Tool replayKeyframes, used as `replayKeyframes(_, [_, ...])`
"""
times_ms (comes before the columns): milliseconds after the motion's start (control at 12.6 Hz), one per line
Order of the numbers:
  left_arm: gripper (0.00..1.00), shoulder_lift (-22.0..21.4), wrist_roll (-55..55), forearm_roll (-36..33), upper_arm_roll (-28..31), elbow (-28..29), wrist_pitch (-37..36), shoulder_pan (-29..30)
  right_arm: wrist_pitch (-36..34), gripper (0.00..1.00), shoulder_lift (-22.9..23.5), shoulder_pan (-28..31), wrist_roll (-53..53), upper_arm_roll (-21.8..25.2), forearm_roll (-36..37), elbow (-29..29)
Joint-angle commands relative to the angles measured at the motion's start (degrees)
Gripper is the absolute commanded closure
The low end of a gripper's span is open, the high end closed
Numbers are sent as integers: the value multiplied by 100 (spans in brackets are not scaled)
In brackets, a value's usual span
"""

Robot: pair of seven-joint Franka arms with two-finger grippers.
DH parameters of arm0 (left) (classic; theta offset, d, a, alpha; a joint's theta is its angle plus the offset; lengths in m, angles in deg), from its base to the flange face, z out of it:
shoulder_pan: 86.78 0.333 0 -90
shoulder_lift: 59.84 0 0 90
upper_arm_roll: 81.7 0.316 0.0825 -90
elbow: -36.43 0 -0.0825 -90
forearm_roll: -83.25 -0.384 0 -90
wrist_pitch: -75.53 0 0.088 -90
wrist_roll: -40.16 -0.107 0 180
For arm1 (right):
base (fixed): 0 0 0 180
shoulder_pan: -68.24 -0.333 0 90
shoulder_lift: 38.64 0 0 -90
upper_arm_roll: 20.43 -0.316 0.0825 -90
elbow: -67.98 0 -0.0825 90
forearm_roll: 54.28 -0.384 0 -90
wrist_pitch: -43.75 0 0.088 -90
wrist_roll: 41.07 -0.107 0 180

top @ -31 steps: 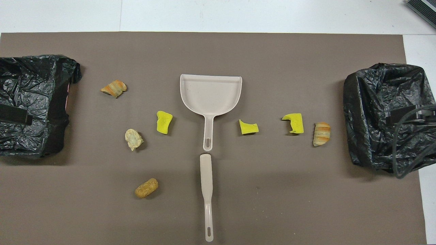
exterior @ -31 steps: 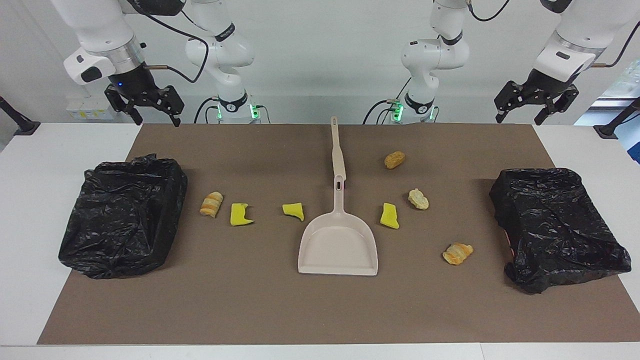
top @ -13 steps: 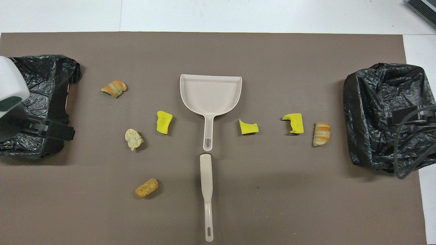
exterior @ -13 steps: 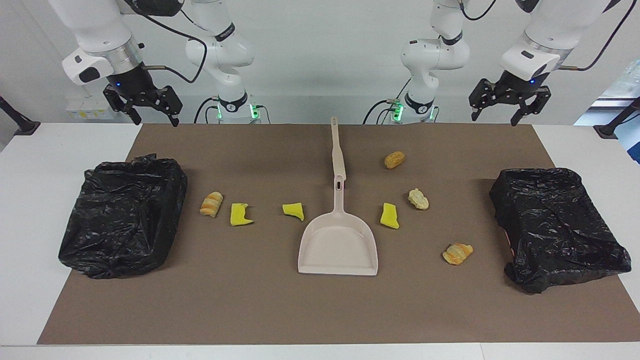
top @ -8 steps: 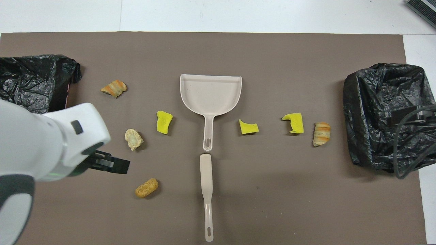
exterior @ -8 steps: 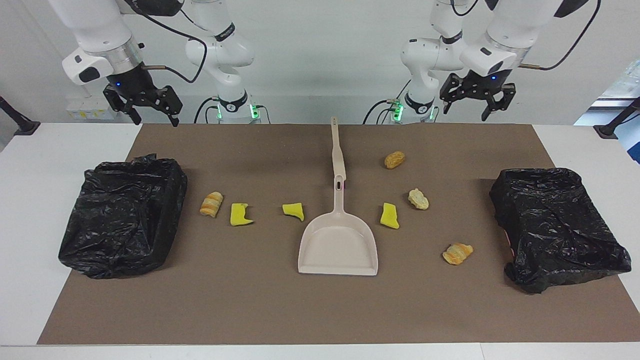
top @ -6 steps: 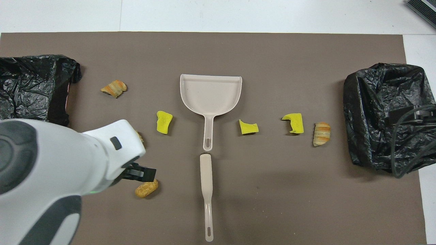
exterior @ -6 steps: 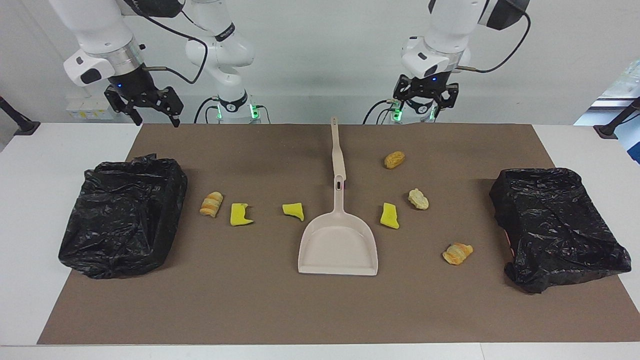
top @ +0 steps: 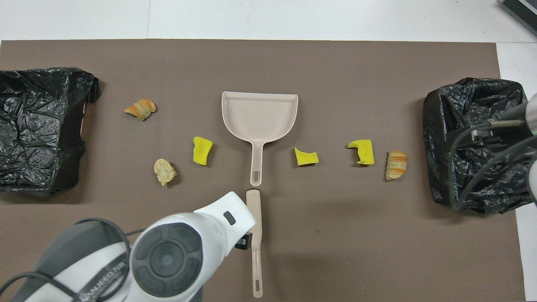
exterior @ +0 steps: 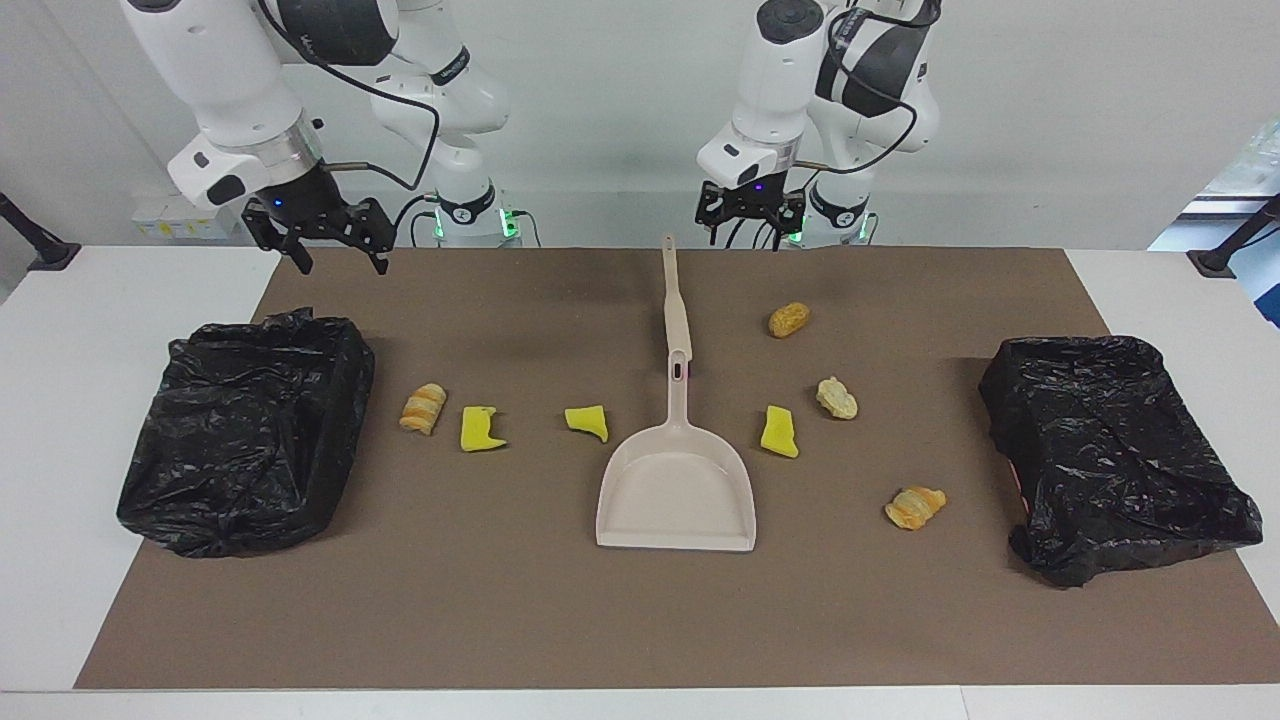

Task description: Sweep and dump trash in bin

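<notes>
Seven bits of trash [exterior: 779,431] lie loose on the worktop [exterior: 520,620], flanking the dustpan [exterior: 676,495] | brush [exterior: 674,300] lies end-on to the robots, its handle toward them | left gripper [exterior: 747,222] hangs over that handle, fingers spread, empty; likely picks it up | right gripper [exterior: 334,243] starts to move, open, over a bin [exterior: 245,430]

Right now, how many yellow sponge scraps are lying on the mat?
3. One sponge scrap lies beside the dustpan toward the left arm's end; two more lie toward the right arm's end. None seems hidden.
</notes>
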Motion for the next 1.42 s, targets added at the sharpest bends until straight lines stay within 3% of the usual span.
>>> replayKeyframes(0, [0, 108, 558, 21, 108, 542, 668, -587, 42, 0, 492, -146, -175, -21, -113, 478])
replayKeyframes(158, [0, 531, 1112, 21, 108, 691, 1160, -879, 120, 0, 773, -261, -306, -100, -113, 716])
replayKeyframes(396, [0, 734, 1429, 21, 99, 1069, 1812, -1204, 524, 0, 1081, -585, -596, -118, -104, 726])
replayKeyframes(712, [0, 691, 1422, 39, 99, 1412, 1928, -1301, 1078, 0, 1477, -1191, -1263, -118, -60, 673])
replayKeyframes(870, [11, 682, 1396, 39, 99, 1431, 1910, -1310, 1420, 0, 1653, -1499, -1755, -118, -42, 664])
replayKeyframes(1345, [30, 647, 1299, 487, 91, 1492, 1901, -1416, 2360, 0, 2242, -2387, -3311, -118, -42, 638])
